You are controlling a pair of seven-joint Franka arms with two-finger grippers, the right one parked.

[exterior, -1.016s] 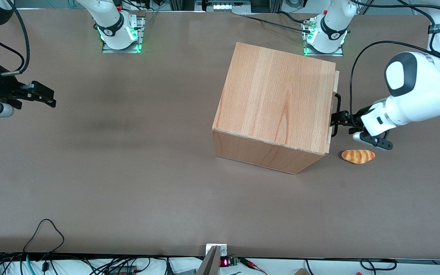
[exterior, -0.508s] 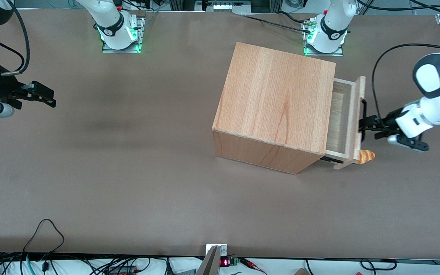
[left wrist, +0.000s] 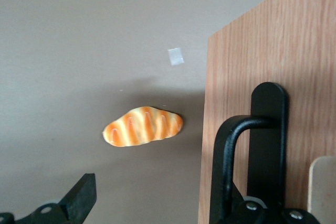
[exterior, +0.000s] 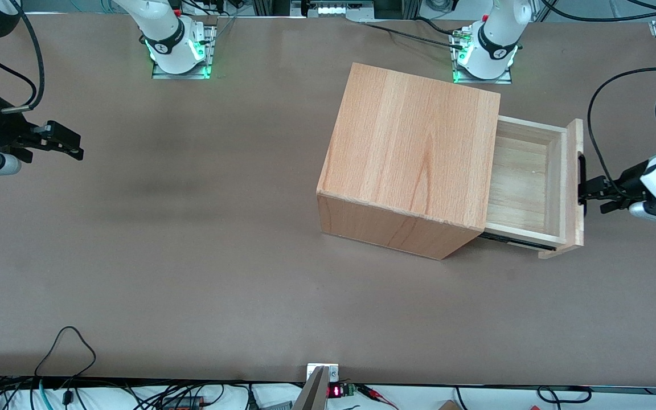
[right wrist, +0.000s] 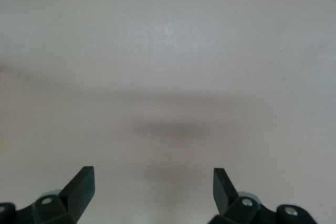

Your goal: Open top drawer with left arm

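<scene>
We find the top drawer (exterior: 524, 182) drawn well out of the cabinet (exterior: 413, 159) toward the working arm's end, the left arm's gripper (exterior: 590, 192) hooked at its black handle (left wrist: 247, 156) to pull, though we cannot tell its grip.

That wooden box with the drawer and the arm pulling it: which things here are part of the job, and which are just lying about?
Part of the job:
- top drawer, pulled well out
- black bar handle
- left gripper, at the handle
- cabinet box

Just lying about:
- toy bread roll on the table under the drawer front
</scene>
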